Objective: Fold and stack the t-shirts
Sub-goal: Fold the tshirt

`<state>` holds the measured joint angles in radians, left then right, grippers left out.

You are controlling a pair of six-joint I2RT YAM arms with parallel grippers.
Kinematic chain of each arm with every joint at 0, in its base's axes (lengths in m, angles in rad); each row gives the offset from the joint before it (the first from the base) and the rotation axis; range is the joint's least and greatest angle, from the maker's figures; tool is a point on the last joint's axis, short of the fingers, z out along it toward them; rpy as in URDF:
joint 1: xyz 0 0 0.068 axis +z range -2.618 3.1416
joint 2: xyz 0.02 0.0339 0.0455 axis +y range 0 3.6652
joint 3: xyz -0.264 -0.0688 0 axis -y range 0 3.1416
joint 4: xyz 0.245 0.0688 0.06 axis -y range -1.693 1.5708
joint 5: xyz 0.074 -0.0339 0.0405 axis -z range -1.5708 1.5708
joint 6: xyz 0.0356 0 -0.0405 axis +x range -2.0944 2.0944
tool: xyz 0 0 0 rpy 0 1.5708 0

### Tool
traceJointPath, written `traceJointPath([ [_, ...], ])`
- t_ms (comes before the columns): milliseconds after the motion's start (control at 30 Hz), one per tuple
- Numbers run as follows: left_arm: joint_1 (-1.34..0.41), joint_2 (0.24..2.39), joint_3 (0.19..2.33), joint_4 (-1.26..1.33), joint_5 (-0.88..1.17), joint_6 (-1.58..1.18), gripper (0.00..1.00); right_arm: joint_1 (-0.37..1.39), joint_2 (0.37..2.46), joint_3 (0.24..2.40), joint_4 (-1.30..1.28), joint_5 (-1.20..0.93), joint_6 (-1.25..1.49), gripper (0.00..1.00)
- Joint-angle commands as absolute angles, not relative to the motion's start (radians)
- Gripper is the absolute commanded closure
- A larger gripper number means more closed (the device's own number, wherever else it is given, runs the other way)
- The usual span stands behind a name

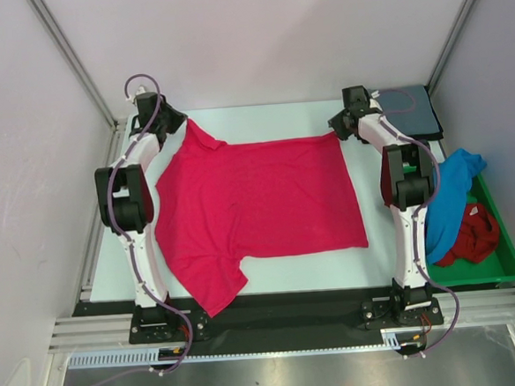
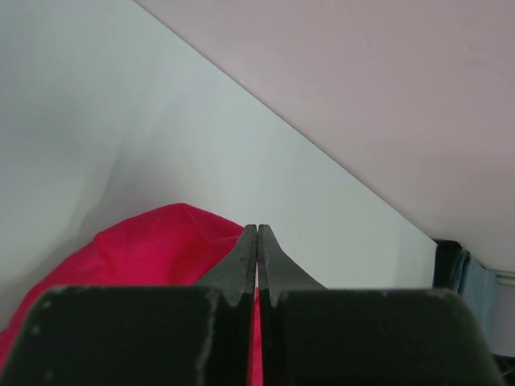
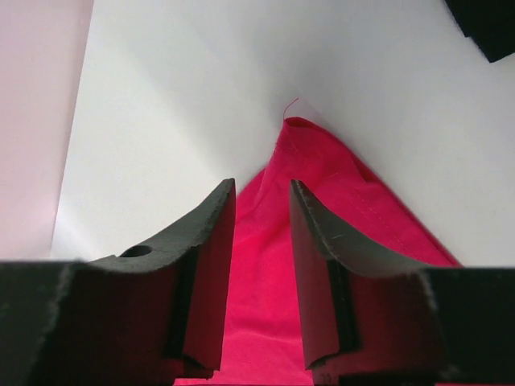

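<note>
The bright pink-red t-shirt lies spread flat on the white table. My left gripper is at its far left corner, shut on the cloth; the shirt shows between the closed fingers. My right gripper is at the far right corner, open, its fingers straddling the shirt's corner without pinching it. A grey-blue shirt lies folded at the far right. A bright blue shirt and a darker red shirt lie crumpled in the tray.
A green plastic tray stands at the right edge of the table, beside the right arm. Grey walls close in at the back and both sides. A black strip runs along the near table edge.
</note>
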<state>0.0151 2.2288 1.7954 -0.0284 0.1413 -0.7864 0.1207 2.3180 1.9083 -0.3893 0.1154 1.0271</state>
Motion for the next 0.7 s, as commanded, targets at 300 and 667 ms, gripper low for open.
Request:
traceJointPath([
  [300,0.009,2.123,1.747,0.052,0.143,-0.811,1.00,0.110,2.410,2.000,-0.422,0.107,1.152,0.58],
  [667,0.008,2.066,1.675,0.097,0.141,-0.819,1.00,0.101,2.460,1.999,-0.499,0.077,1.224,0.62],
])
